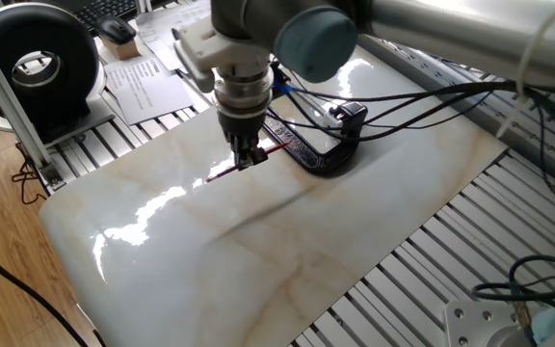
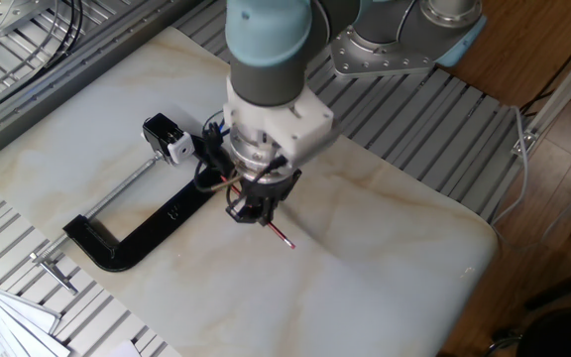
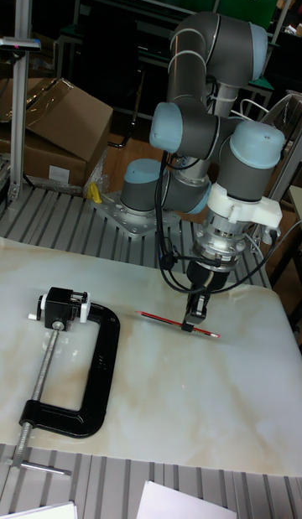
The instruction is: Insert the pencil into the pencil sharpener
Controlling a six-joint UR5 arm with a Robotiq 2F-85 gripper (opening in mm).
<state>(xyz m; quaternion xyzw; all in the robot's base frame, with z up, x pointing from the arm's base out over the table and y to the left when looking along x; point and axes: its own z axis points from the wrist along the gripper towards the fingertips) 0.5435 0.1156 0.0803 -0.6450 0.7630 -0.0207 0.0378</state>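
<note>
My gripper [image 1: 249, 160] is shut on a thin dark-red pencil [image 1: 222, 174], gripped near its middle and held level a little above the marble slab; its shadow lies apart from it on the slab. The other fixed view shows the gripper [image 2: 256, 211] with the pencil [image 2: 282, 236] sticking out toward the slab's middle. In the tall view the pencil [image 3: 159, 319] points left toward the pencil sharpener [image 3: 63, 305], a small black block with a white face held in the jaw of a black C-clamp [image 3: 96, 376]. The sharpener [image 2: 170, 140] lies left of the gripper in that view, apart from it.
The black C-clamp [image 2: 157, 223] lies flat on the slab with its screw handle toward the slatted edge. Cables run from the arm over the clamp [image 1: 306, 154]. A round black device [image 1: 37, 63] and papers [image 1: 138, 82] sit beyond the slab. A cardboard box [image 3: 50, 133] stands behind.
</note>
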